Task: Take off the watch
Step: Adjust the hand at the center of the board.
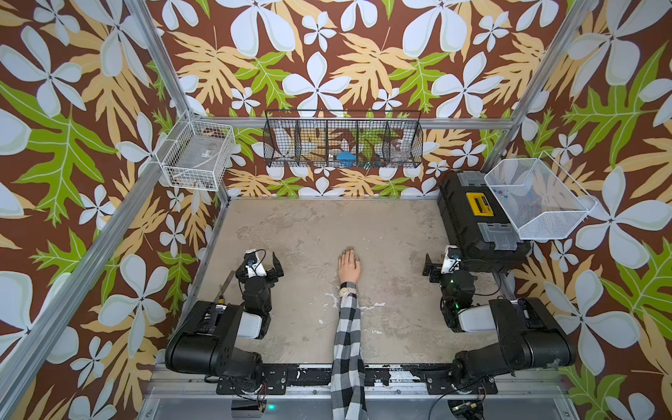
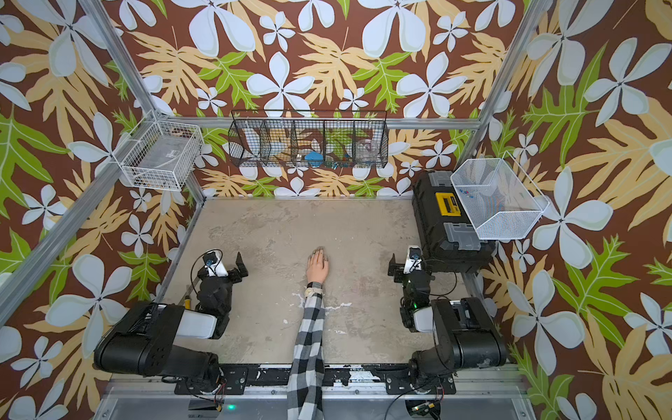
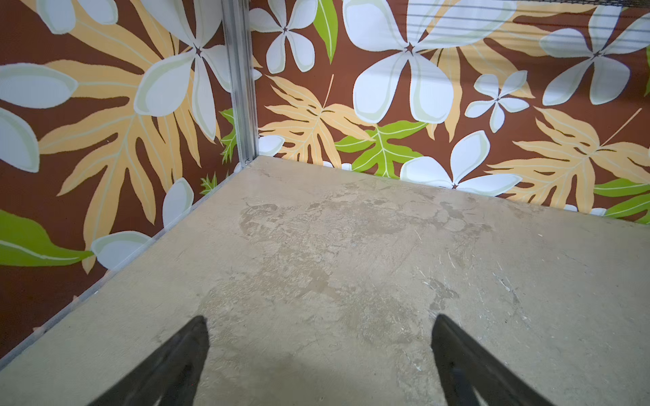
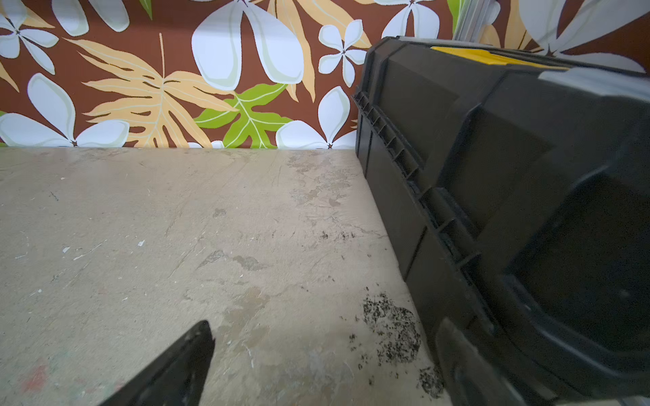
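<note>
The watch has a round pale face and a thin cream strap. It sits on the wrist of a mannequin hand that lies palm down at the middle of the table, just beyond a black-and-white plaid sleeve. My left gripper stands open, well left of the hand, over bare table. My right gripper is open too, well right of the hand and close beside the toolbox. Neither wrist view shows the watch.
A black toolbox with a yellow latch fills the back right of the table. A white mesh basket hangs over it. A black wire basket hangs on the back frame and a white wire basket on the left side rail. Small dark marks sit on the fingertips.
</note>
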Action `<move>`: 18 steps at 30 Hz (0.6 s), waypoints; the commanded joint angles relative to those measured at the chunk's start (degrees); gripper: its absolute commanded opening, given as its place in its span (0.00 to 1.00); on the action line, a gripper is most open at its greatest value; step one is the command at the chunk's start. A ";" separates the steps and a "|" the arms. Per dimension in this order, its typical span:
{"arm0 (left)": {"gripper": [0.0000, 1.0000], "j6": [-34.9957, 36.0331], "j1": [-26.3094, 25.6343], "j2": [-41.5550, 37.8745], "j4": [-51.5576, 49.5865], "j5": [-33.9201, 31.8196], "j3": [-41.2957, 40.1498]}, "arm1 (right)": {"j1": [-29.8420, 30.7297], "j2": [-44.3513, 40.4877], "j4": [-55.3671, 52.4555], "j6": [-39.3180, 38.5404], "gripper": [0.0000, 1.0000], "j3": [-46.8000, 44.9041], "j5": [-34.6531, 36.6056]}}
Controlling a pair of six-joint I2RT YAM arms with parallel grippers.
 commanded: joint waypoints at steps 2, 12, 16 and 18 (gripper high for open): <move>1.00 -0.25 0.11 -0.25 0.37 0.14 0.17 | 0.08 -0.31 1.94 -0.08 1.00 -0.23 0.22; 1.00 -0.34 0.44 0.01 -0.26 0.79 0.69 | 0.06 -0.06 1.61 -0.11 1.00 -0.01 0.12; 1.00 -0.52 0.62 0.35 -0.71 0.99 0.98 | 0.11 0.03 1.28 -0.01 1.00 0.25 0.29; 1.00 -0.52 0.61 0.07 -0.60 1.06 0.81 | 0.08 -0.01 1.41 0.00 1.00 0.17 0.29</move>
